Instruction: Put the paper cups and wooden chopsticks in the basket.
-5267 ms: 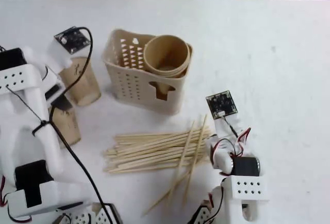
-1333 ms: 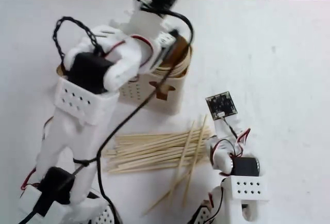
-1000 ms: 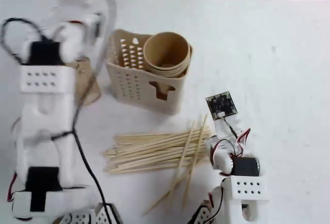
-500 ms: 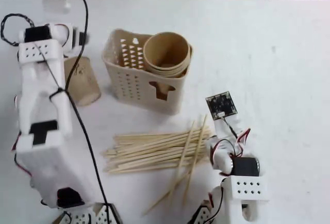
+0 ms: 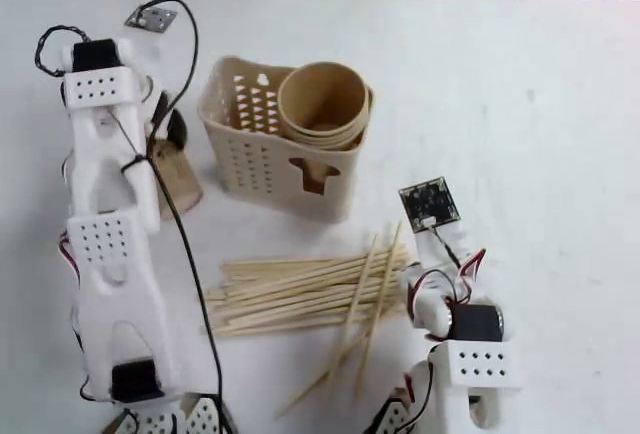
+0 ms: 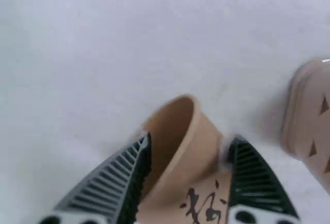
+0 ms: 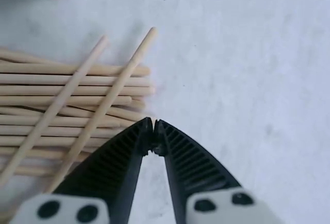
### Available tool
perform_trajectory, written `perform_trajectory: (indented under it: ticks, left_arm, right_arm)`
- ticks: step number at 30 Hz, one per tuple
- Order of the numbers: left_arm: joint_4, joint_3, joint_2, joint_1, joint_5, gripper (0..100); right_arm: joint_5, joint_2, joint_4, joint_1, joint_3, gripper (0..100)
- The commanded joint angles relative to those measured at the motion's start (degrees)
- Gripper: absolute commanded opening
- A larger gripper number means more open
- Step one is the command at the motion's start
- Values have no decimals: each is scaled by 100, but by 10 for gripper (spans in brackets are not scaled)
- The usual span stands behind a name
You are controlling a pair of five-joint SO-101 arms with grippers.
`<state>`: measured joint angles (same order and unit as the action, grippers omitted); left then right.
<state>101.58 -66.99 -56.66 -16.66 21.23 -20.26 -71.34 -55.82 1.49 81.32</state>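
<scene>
From the high view, the left arm (image 5: pixel 105 204), which swung over the basket (image 5: pixel 262 169) earlier, has come back and now stretches along the left side of the surface (image 5: pixel 520 104). The left gripper (image 5: pixel 168 139) is down on the lone paper cup (image 5: pixel 182 182), just left of the basket. Two brown cups stood there five seconds ago, and now there is one. The stacked cups (image 5: pixel 322 102) sit in the basket's right end as before. The wooden chopsticks (image 5: pixel 300 292) lie in the same loose pile in front of the basket. The right arm (image 5: pixel 470 339) has not shifted, and its front end is at the right end of the pile.

In the left wrist view, the left gripper (image 6: pixel 191 141) is spread wide, with the paper cup (image 6: pixel 193 164) tilted between its fingers (image 6: pixel 121 182). One finger is at the cup's open mouth and the other is along its outer wall. I cannot tell whether they are pressing on it yet. The basket (image 6: pixel 309 115) is just beside the cup.

In the right wrist view, the right gripper (image 7: pixel 153 127) has its fingers (image 7: pixel 116 167) closed tip to tip on nothing. The tips lie at the end of the wooden chopsticks (image 7: pixel 77 102), with two sticks crossing the pile at a slant.
</scene>
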Motion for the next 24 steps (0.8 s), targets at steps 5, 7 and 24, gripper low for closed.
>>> perform_trajectory:
  ticks: [5, 7, 24]
  left_arm:
    - [105, 343, 708, -136, 105, 24]
    - [105, 642, 1182, -145, 105, 22]
    - [-123, 1503, 6527, 1692, -9, 22]
  right_arm:
    - [-44, -84, -4, 13, -44, 17]
    - [-44, -84, -4, 4, -44, 17]
    - [-44, -84, 4, 13, -44, 18]
